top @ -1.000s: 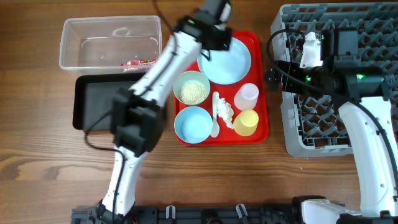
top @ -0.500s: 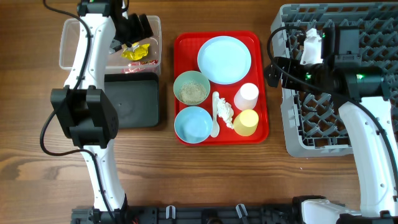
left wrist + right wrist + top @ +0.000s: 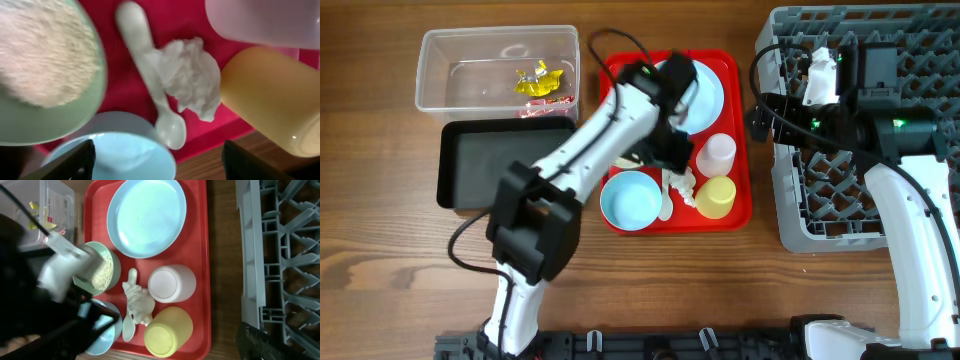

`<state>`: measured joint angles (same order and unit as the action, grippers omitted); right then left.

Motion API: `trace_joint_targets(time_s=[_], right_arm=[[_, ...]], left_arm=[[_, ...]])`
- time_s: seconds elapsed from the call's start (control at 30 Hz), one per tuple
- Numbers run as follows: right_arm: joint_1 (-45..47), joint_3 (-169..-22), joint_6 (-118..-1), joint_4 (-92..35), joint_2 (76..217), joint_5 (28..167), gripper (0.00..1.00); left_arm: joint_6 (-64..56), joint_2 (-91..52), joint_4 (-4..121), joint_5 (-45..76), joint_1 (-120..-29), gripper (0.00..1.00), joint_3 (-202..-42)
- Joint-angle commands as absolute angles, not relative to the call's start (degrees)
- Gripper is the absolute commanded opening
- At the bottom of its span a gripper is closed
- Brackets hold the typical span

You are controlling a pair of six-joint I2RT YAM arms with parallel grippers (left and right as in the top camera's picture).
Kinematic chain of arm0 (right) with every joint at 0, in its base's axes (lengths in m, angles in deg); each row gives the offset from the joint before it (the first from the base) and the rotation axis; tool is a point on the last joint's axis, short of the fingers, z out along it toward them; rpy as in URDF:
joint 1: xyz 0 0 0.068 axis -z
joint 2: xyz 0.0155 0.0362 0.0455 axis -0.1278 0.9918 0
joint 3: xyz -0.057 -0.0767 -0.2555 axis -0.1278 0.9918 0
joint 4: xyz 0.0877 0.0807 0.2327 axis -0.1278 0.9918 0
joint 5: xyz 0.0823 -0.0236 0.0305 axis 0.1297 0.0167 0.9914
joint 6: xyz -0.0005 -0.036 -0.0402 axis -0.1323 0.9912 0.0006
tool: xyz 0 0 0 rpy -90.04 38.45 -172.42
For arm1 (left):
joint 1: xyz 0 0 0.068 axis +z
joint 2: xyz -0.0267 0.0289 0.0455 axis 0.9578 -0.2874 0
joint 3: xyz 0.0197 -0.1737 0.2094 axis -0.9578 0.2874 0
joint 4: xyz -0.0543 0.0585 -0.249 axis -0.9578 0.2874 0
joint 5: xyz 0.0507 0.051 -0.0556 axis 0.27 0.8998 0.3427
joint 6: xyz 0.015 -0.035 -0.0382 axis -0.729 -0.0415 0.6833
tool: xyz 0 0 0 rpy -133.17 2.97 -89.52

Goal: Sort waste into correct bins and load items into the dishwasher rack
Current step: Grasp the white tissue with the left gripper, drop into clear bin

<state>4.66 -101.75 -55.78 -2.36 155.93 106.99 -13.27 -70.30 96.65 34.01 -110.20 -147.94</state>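
Note:
My left gripper (image 3: 672, 152) hangs open over the red tray (image 3: 740, 70), its fingers (image 3: 70, 162) wide apart with nothing held. Under it lie the crumpled white tissue (image 3: 192, 80) and the white spoon (image 3: 150, 85). Around them are the pale green bowl (image 3: 40, 70) of rice grains, the light blue bowl (image 3: 630, 200), the white cup (image 3: 717, 153) and the yellow cup (image 3: 717, 197). The blue plate (image 3: 146, 215) sits at the tray's back. The yellow wrapper (image 3: 540, 78) and red-and-clear wrapper (image 3: 548, 101) lie in the clear tub (image 3: 450, 60). My right gripper (image 3: 763, 112) stands open at the dishwasher rack's (image 3: 880, 215) left edge.
The black tray (image 3: 470, 165) sits in front of the clear tub, left of the red tray. My left arm crosses from the table's front over the green bowl. Bare wooden table (image 3: 720, 290) lies in front of the tray and rack.
The left gripper let go of the yellow wrapper in the clear tub, then swung right and now hovers over the tissue and spoon. The right arm has not moved.

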Motion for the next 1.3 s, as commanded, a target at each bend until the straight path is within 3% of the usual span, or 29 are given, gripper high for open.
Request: trace_joint_targets(time_s=[0.0,0.17,0.33,0.43,0.57,0.8,1.0,1.27], right_arm=[[4.64,-102.75,-56.04,-2.05,156.14,106.01,1.00],[4.64,-102.75,-56.04,-0.98,156.14,105.98,1.00],[4.64,-102.75,-56.02,-0.79,156.14,105.98,1.00],[4.64,-102.75,-56.04,-0.79,156.14,105.98,1.00],[4.64,-102.75,-56.02,-0.77,156.14,105.98,1.00],[4.64,-102.75,-56.04,-0.77,156.14,106.01,1.00],[4.64,-102.75,-56.08,-0.74,156.14,106.01,1.00],[4.64,-102.75,-56.19,-1.11,156.14,106.01,1.00]], left_arm=[[-11.26,-70.13,92.13,34.21,-113.88,0.78,-145.10],[-11.24,-72.53,88.06,42.12,-118.18,0.75,-145.10],[-11.02,-76.95,87.73,42.12,-118.18,0.63,-145.10],[-10.30,-77.80,85.70,42.17,-118.18,0.41,-145.10],[-9.25,-77.80,85.22,42.12,-118.20,0.04,-145.10],[-8.44,-73.71,90.64,42.39,-117.24,0.04,-145.23],[-8.44,-64.27,87.60,42.39,-115.32,0.04,-145.23],[-7.15,-59.55,80.69,46.17,-96.74,0.04,-145.23]])
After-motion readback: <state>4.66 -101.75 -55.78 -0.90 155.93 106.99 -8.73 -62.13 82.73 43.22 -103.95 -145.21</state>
